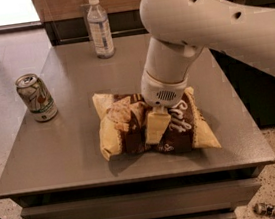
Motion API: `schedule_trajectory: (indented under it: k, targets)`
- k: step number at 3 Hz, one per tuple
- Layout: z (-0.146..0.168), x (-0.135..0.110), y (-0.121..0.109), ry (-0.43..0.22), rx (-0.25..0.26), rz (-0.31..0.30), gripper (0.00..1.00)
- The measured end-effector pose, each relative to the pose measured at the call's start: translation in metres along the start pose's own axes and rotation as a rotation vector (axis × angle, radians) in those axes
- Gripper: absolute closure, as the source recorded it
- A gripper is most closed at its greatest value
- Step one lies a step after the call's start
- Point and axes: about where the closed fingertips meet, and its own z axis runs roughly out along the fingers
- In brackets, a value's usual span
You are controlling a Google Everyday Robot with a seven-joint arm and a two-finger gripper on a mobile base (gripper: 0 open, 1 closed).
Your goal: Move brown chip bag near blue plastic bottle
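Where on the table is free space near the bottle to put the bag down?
The table is bare between the bottle and the bag, and also between the bottle and the can. The middle is crowded: the gripper is lifting the bag there.

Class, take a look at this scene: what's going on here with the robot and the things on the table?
The robot's single arm reaches down over the grey table, with its gripper on the middle of the large, crinkly brown chip bag, which it is lifting near the front edge. The slim blue plastic bottle with a white cap stands upright at the far edge, well apart from the bag. A green-and-white soda can stands on the left side.
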Motion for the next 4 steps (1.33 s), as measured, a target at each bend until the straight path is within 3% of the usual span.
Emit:
schedule_trajectory:
  k: [1,2,4]
  targets:
    - [-0.037,0.017,-0.053,0.032,0.112,0.063,1.00]
    - [-0.060,0.032,-0.098,0.047,0.187,0.119,1.00]
    - [-0.075,0.066,-0.189,0.085,0.339,0.202,1.00]
